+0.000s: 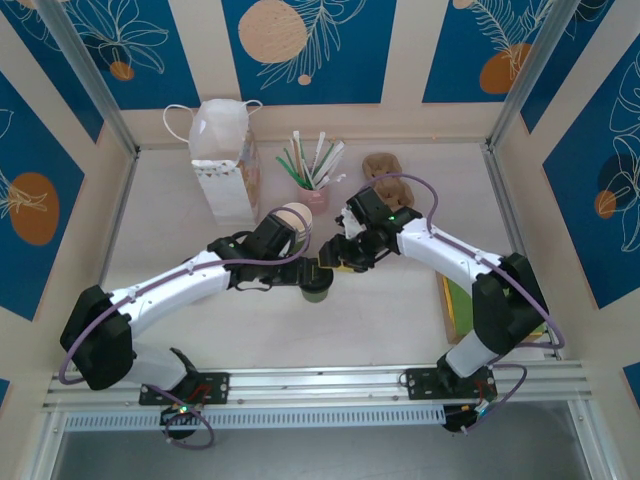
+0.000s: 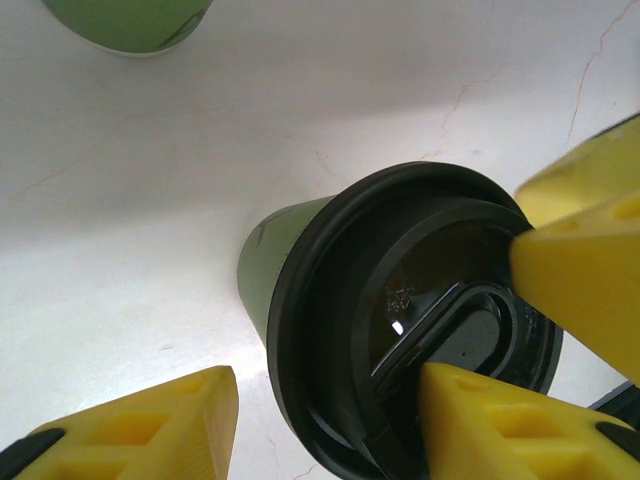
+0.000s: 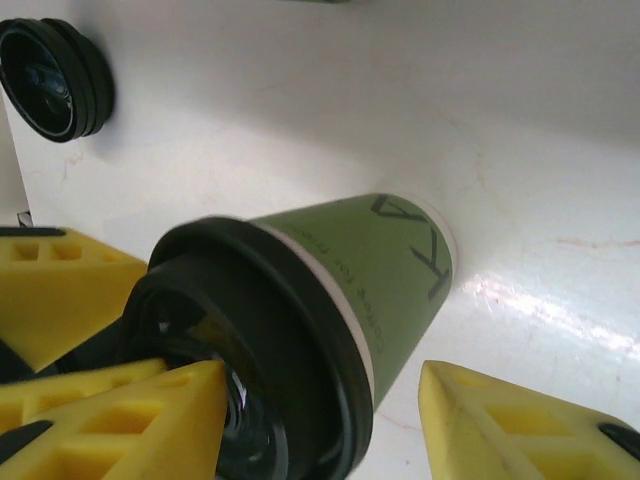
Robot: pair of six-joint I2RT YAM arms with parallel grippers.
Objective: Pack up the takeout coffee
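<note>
Toward the middle of the table [image 1: 380, 340], nearest to us, the takeout coffee [image 1: 318, 291] stands upright on its base. Its long axis is vertical and its black lid [image 2: 400, 230] faces up. We have both grippers meeting over it. Our left gripper [image 2: 330, 375] has its jaws apart: one fingertip lies on the lid's top, and the other sits just beside the green wall with bare table showing between them. Our right gripper [image 3: 322, 370] is likewise released, one fingertip on the lid and the other clear of the cup. Just behind stands the stack of lidless green cups [image 1: 295, 218]. Farther back we see the pink cup of straws [image 1: 316, 196] and a white bag [image 1: 225, 165].
</note>
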